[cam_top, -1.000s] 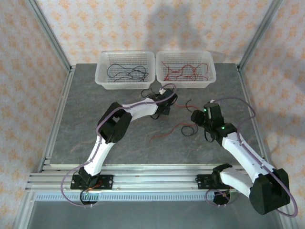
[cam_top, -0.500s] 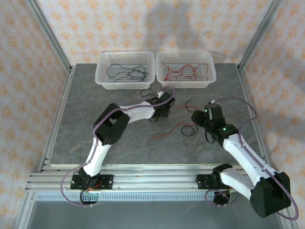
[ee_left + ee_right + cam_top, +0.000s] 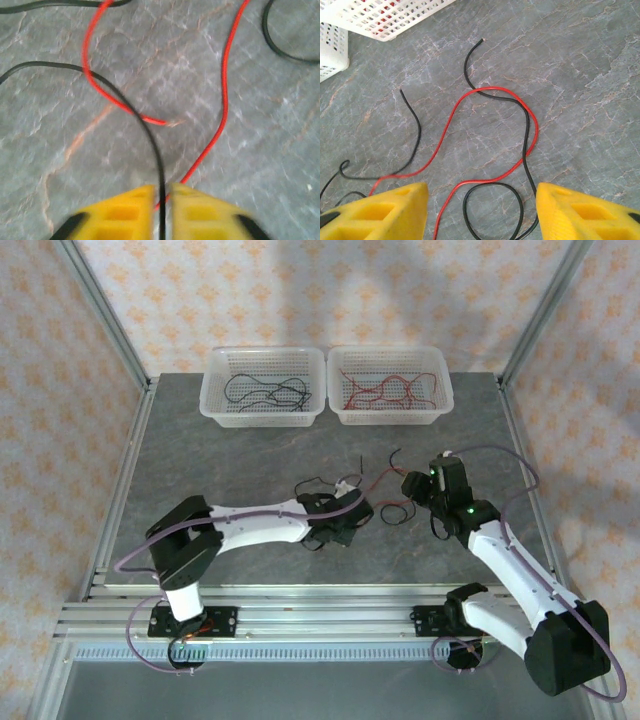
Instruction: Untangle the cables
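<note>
Red and black cables (image 3: 225, 95), grey veined table (image 3: 240, 460), white latticed baskets (image 3: 265, 349), orange-patterned walls (image 3: 300, 290)

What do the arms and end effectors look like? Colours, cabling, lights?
The left arm and right arm have white links with black joints and a purple cable looping along each. The right arm shows small green lights. The left end effector and right end effector have blocky yellow fingers with rectangular cut-outs.
</note>
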Available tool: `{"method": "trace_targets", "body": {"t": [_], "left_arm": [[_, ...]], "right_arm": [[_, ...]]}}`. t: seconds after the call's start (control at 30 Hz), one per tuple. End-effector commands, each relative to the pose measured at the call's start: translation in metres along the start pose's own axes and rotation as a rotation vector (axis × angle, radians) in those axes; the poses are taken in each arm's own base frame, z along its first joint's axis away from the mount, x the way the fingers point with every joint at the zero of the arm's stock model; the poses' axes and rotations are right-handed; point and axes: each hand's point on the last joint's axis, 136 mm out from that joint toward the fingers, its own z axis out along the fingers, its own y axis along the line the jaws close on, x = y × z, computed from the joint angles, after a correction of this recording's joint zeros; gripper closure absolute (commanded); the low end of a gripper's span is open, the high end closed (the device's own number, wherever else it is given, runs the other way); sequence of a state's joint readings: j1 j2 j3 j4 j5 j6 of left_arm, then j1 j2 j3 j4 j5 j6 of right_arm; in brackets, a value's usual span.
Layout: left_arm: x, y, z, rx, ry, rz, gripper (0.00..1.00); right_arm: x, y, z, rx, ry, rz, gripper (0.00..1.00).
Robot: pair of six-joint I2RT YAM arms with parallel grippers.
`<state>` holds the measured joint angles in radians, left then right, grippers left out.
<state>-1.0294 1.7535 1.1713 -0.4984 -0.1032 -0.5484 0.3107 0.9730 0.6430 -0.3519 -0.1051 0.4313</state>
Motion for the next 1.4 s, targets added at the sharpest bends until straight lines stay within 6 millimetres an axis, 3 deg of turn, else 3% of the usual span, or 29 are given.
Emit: {"method": "trace_targets", "body": {"t": [0.0,0.1,0.23,0.37,0.5,0.6,0.73,0.9,1.23,1.37], "left_arm": [[0.008,0.021,-0.016,-0.060,0.014,-0.074,0.54],[-0.013,0.023,-0.035,-0.072,-0.049,-0.088,0.39],[-0.044,0.032,-0.056,-0.118,-0.105,-0.096,0.33],[-0.056,0.075,-0.059,-0.214,-0.115,-0.173,0.33],[-0.050,0.123,-0.044,-0.237,-0.107,-0.284,0.35],[-0.042,0.140,-0.030,-0.199,-0.089,-0.346,0.37],[-0.032,0.142,-0.008,-0.124,-0.060,-0.389,0.40],[-0.039,0.129,0.010,-0.031,-0.070,-0.417,0.42],[-0.023,0.147,0.052,-0.131,-0.003,-0.432,0.50],[-0.028,0.146,0.066,-0.132,-0.025,-0.413,0.56]], "right_arm": [[-0.005,-0.001,-0.003,0.008,-0.014,0.017,0.42],[-0.007,0.000,-0.004,0.008,-0.015,0.015,0.42],[-0.006,0.000,-0.009,0.004,-0.017,0.015,0.42],[-0.002,0.000,-0.010,-0.014,-0.008,0.027,0.42],[0.005,0.004,-0.007,-0.045,0.014,0.043,0.42],[0.006,0.007,-0.004,-0.055,0.024,0.043,0.42],[0.006,0.008,-0.002,-0.054,0.028,0.040,0.42],[0.009,0.008,0.000,-0.060,0.037,0.046,0.42],[0.013,0.006,0.000,-0.058,0.041,0.045,0.42],[0.013,0.006,0.001,-0.062,0.043,0.046,0.42]]}}
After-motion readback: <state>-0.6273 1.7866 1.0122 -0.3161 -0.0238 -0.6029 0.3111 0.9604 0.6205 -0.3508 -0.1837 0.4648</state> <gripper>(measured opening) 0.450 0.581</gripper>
